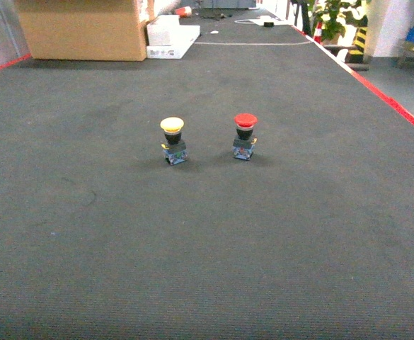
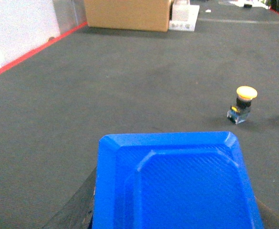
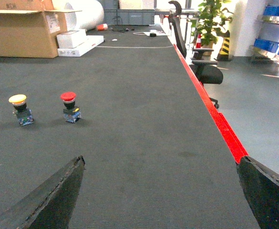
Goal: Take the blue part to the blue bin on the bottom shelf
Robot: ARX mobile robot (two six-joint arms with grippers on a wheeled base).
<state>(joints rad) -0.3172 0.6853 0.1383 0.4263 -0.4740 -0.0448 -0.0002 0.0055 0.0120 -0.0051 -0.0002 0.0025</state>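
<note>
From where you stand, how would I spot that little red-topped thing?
On the wide dark grey mat, two small mushroom-capped buttons stand side by side near the middle, not touching. Yours is the red-capped button, on the right in the head view; its neighbour, the yellow-capped button, has a yellow cap instead.

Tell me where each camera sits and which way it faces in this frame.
Head: on the robot, slanting down at the dark grey carpeted surface; no robot part shows.
Left wrist: low, facing forward over a bright blue chamfered plastic piece between dark fingers.
Right wrist: low, facing forward through the open right gripper.
Shared: all see the yellow mushroom-cap push button; head and right wrist also the red-capped push button.
</note>
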